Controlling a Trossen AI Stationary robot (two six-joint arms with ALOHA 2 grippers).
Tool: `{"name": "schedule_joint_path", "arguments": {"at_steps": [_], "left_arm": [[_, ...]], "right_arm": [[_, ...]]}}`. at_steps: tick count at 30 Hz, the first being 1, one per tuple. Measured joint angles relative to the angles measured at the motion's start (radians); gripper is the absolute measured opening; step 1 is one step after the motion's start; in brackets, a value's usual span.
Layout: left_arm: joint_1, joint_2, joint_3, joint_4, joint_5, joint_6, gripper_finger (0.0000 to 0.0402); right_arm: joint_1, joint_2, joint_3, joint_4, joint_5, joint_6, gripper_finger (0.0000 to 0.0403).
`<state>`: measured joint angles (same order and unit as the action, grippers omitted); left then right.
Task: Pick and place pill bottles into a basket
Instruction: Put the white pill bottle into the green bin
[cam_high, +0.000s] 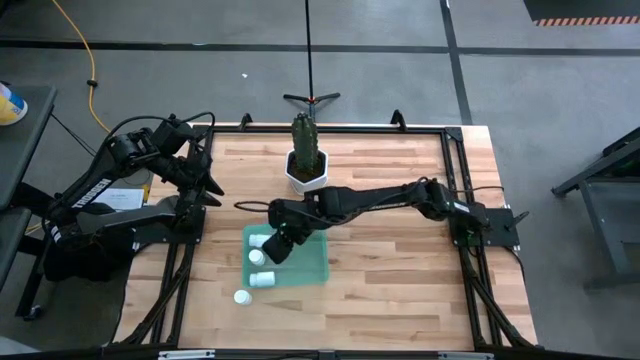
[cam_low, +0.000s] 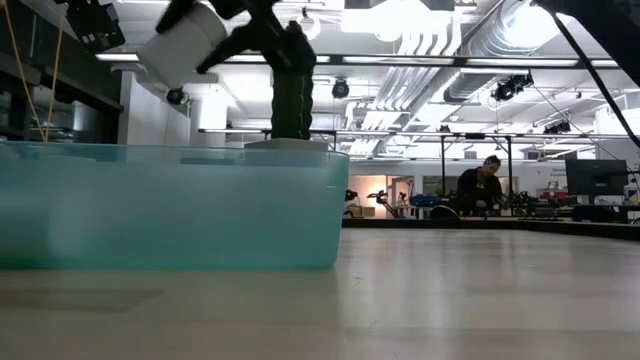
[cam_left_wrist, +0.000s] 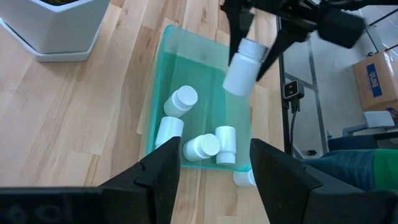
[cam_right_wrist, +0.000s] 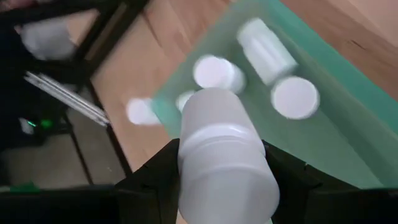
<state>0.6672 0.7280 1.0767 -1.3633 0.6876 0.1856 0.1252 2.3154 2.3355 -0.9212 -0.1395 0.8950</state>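
The teal-green basket (cam_high: 300, 265) lies on the wooden table near its front middle. Several white pill bottles are in it, some on their sides (cam_left_wrist: 180, 99) (cam_left_wrist: 202, 146) (cam_left_wrist: 225, 144) and some upright. One more bottle (cam_high: 241, 297) lies on the table just outside the basket's near left corner. My right gripper (cam_high: 278, 245) reaches over the basket from the right, shut on another pill bottle (cam_left_wrist: 241, 70), which also shows above the basket wall (cam_low: 185, 45). My left gripper (cam_left_wrist: 214, 168) waits open at the table's left side, aimed at the basket, with nothing between its fingers. My right gripper pinches the pill bottle between its two fingers at the bottle's upper end (cam_left_wrist: 252, 48), which looks like the cap end. The fingers (cam_right_wrist: 149, 180) slant down from the table's right. The bottle hangs tilted below them, lifted clear above the basket.
A white hexagonal pot with a cactus (cam_high: 306, 165) stands just behind the basket at the far middle. Bare wooden table lies to the right of the basket (cam_high: 400, 260). A person (cam_low: 480, 185) sits far off in the room behind.
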Motion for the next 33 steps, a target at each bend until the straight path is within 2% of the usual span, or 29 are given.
{"name": "schedule_joint_path", "arguments": {"at_steps": [8, 13, 19, 26, 33], "left_arm": [[0.000, 0.000, 0.000, 0.000, -0.002, 0.000, 0.0225], [0.000, 0.000, 0.000, 0.000, -0.009, -0.008, 0.0225], [0.000, 0.000, 0.000, 0.000, -0.009, -0.017, 0.0225], [0.000, 0.000, 0.000, 0.000, -0.009, -0.033, 0.0225], [0.000, 0.000, 0.000, 0.000, -0.009, -0.042, 0.0225]], "right_arm": [[-0.009, -0.002, -0.001, -0.205, -0.044, -0.135, 0.0167], [-0.009, -0.002, -0.001, -0.311, 0.004, -0.213, 0.0166], [-0.020, 0.003, -0.001, -0.350, 0.073, -0.277, 0.0166], [-0.028, 0.074, -0.003, -0.381, 0.055, -0.337, 0.0166], [-0.031, 0.093, -0.001, -0.382, 0.060, -0.361, 0.0166]]}}
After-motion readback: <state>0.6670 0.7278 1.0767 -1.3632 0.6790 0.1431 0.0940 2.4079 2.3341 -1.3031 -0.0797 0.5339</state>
